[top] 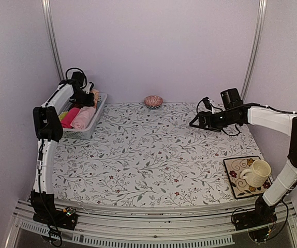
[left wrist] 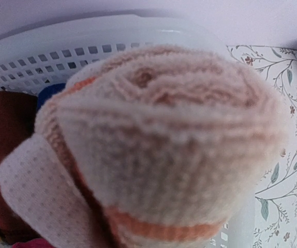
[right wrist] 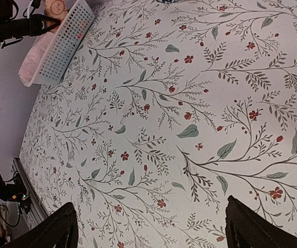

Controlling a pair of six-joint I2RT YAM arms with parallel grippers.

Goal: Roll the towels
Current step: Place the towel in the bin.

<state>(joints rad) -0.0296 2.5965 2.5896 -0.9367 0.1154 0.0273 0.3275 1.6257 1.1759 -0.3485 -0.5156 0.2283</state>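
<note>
Towel-rolling rig, seen from above and from both wrists: the left gripper (top: 89, 97) hangs over the far end of a white perforated basket (top: 81, 133) at the back left corner of the flower-print desk (top: 148, 155). It is closed narrowly on the peach-orange towel (left wrist: 174, 139), which is wound into a tight roll. In the left wrist view the roll's spiral end fills the frame and hides the fingers, with an orange band running along its lower edge. The light pink towel (top: 84, 118), also rolled, lies lengthwise inside the basket, just beside a magenta cloth (top: 69, 118). A brown cloth (left wrist: 9, 155) and a scrap of blue cloth (left wrist: 47, 95) show in the basket behind the held roll. Across the desk the right gripper (right wrist: 153, 232) hovers above the printed surface, its jaws spread wide with nothing between them, well apart from the basket. A cream mug (top: 256, 173) stands on a patterned square tile (top: 234, 181) near the right arm's base, and a small round patterned object (top: 153, 101) sits at the desk's back edge
</note>
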